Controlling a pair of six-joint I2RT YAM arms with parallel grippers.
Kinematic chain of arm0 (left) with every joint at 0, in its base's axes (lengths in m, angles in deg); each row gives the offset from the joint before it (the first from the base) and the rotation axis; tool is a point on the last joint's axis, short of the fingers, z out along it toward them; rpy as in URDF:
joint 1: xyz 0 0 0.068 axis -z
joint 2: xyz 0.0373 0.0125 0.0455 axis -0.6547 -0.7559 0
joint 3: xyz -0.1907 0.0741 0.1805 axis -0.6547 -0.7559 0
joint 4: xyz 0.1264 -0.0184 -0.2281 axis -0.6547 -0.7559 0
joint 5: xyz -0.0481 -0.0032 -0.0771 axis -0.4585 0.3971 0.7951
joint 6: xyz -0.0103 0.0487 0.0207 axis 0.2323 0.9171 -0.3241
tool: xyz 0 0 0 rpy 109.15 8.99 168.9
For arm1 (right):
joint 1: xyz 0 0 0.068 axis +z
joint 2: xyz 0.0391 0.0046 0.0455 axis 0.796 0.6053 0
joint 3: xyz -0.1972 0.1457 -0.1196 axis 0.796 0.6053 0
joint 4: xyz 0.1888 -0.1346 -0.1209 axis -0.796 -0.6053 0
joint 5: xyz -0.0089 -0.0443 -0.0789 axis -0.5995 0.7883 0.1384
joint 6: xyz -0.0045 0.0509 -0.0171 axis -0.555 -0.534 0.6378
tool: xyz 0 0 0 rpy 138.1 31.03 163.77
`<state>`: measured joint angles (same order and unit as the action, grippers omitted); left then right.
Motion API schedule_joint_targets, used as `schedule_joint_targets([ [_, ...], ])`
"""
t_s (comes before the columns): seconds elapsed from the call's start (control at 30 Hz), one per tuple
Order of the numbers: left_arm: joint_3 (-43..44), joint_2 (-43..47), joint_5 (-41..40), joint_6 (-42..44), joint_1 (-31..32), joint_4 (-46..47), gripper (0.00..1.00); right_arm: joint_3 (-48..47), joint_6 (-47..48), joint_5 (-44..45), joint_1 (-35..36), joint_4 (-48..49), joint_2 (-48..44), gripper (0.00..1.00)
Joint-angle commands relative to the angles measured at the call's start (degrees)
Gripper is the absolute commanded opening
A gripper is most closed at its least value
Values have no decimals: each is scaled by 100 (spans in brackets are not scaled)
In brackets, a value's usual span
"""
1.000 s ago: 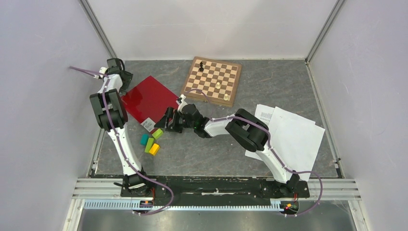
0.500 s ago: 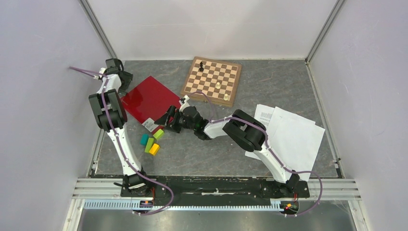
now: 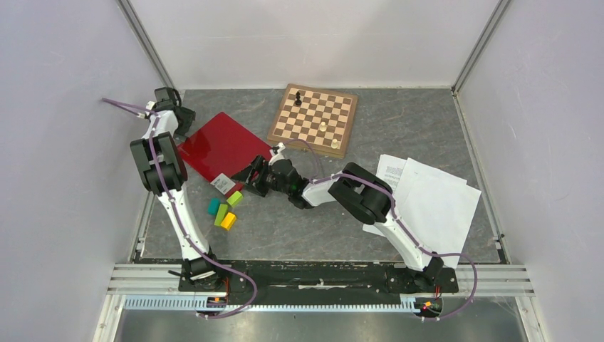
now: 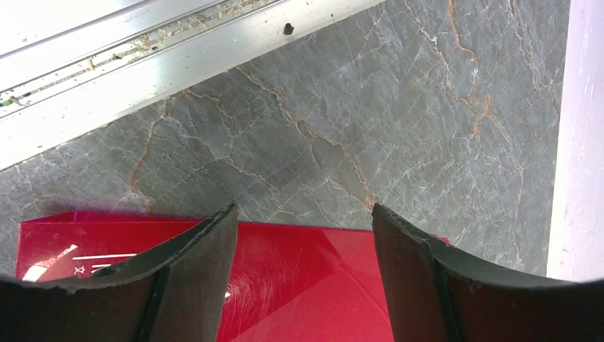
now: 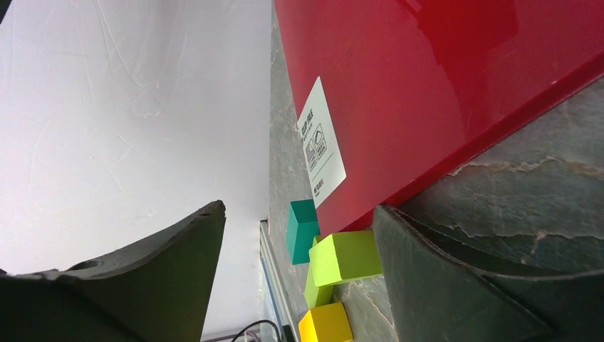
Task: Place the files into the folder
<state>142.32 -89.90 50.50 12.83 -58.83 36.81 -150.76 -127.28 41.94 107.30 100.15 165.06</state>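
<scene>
**Task items.** The folder [image 3: 222, 147] is lying flat on the table [image 3: 399, 121], toward 10 o'clock from the table centre. It is rotated so that its corners are pointing at 12, 3, 6 and 9 o'clock. Its cover is facing up, and the white label [image 3: 222, 183] is sitting at the 6 o'clock corner. The files [image 3: 438, 203] are lying in a loose, fanned stack toward 4 o'clock, well apart from the folder. 1 sheet at the 10 o'clock end of the stack is showing a block of printed text.

**Left arm.** The left fingers [image 3: 183, 121] are hovering over the folder's 10 o'clock edge. In the left wrist view they are standing spread apart, released, with nothing between them. Red cover is showing beneath them and bare table beyond.

**Right arm.** The right fingers [image 3: 251, 174] are sitting astride the folder edge that is running from 3 to 6 o'clock, near the label. In the right wrist view they are released, spread wide and gripping nothing. Whether they are touching the table cannot be told.

**Other items.** 4 blocks are lying at 6 o'clock of the labelled corner:
- a light green block [image 3: 233, 198], just beside that corner
- a teal block [image 3: 214, 206]
- a second green block [image 3: 221, 214]
- a yellow block [image 3: 228, 221]

The chessboard [image 3: 314, 119] is lying at 12 o'clock and carrying 3 pieces.
</scene>
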Motion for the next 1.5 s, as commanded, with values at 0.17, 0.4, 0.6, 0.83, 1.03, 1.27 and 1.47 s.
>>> schedule_joint_targets([
  [0.17, -303, 33, 529, 96, -51, -747, 72, -565, -84, 467, -21, -37, 572, 71],
  [0.4, -361, 149, 694, 154, -105, -796, 66, -1130, 56, 378, -60, -39, 794, 57],
  [0.6, -204, 481, 1111, 489, -113, -730, 66, -1667, 220, 14, -178, 1, 1010, 32],
  [0.83, -249, 1305, 1603, 734, -96, -593, 75, -1934, 298, -381, -318, 142, 950, 9],
  [1.03, -452, 2342, 1934, 840, 45, -443, 78, -2437, 744, -763, -365, 54, 694, 0],
  [1.27, -319, 3724, 1945, 948, 466, -450, 79, -2810, 1646, -1042, -376, -247, -34, 0],
  [1.47, -167, 4800, 1804, 890, 572, -668, 79, -2784, 2162, -1227, -381, -514, -967, 0],
])
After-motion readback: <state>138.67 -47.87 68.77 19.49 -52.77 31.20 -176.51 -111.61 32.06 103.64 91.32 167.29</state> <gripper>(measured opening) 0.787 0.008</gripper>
